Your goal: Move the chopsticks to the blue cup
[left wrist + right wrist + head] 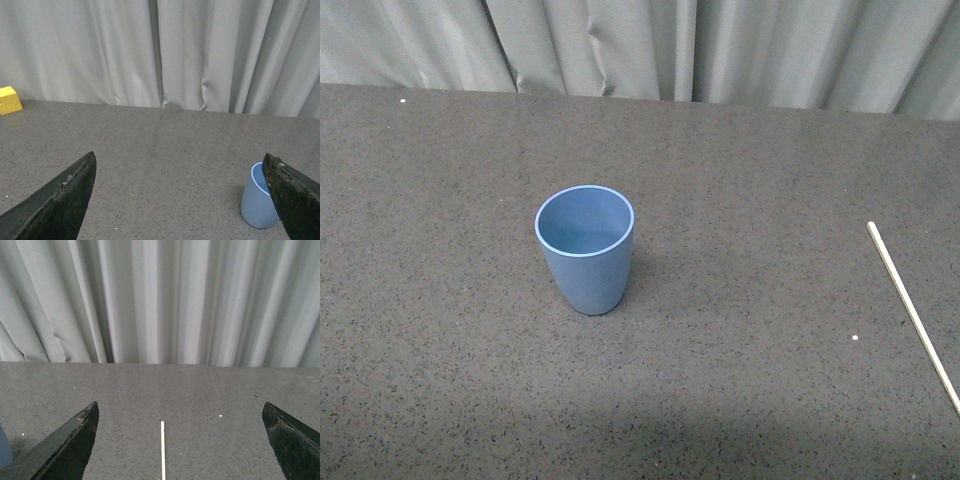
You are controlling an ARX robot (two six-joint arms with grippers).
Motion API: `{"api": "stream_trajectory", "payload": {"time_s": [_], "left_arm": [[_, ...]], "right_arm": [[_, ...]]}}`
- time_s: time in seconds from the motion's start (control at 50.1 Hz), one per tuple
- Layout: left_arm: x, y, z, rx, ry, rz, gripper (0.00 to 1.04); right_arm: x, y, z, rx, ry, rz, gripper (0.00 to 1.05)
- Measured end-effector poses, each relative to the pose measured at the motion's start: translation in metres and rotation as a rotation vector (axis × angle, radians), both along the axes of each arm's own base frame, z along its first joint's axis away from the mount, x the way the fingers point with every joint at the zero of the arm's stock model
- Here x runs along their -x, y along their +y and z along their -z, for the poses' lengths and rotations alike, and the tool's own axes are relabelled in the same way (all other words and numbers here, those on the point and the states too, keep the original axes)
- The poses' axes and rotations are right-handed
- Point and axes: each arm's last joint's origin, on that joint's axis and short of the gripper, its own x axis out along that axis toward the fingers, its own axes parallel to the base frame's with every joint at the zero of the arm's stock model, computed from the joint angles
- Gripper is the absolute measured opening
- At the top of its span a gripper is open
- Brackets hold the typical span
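The blue cup point(585, 249) stands upright and empty in the middle of the dark speckled table. The chopstick point(912, 313), a thin pale stick, lies flat on the table at the far right, running toward the front edge. Neither arm shows in the front view. My left gripper point(180, 162) is open above the table; the cup point(257, 199) shows partly behind one of its fingers point(295, 197). My right gripper point(180, 407) is open and empty, with the chopstick point(162, 450) lying on the table between its fingers, apart from both.
Grey curtains point(640, 45) hang behind the table's far edge. A yellow block point(10, 100) sits at the far edge of the table in the left wrist view. A sliver of the cup point(4, 452) shows at the edge of the right wrist view.
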Motion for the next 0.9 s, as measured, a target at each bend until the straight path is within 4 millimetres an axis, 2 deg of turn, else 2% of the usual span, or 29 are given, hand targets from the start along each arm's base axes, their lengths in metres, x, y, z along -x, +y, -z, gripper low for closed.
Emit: {"api": "stream_trajectory", "payload": {"time_s": [0.598, 0.658, 0.718, 0.798, 0.897], "left_arm": [[0.0, 0.0, 0.0, 0.0, 0.0, 0.0, 0.98], [0.0, 0.0, 0.0, 0.0, 0.0, 0.0, 0.98], [0.0, 0.0, 0.0, 0.0, 0.0, -0.001, 0.98], [0.0, 0.0, 0.0, 0.0, -0.001, 0.0, 0.98], [0.0, 0.0, 0.0, 0.0, 0.0, 0.0, 0.98]], "right_arm": [[0.0, 0.0, 0.0, 0.01, 0.004, 0.01, 0.95], [-0.002, 0.0, 0.003, 0.151, 0.106, 0.149, 0.95], [-0.006, -0.001, 0.006, 0.264, 0.18, 0.199, 0.95], [-0.015, -0.001, 0.006, 0.321, 0.252, 0.18, 0.95], [-0.031, 0.001, 0.003, 0.306, 0.304, 0.123, 0.95]]}}
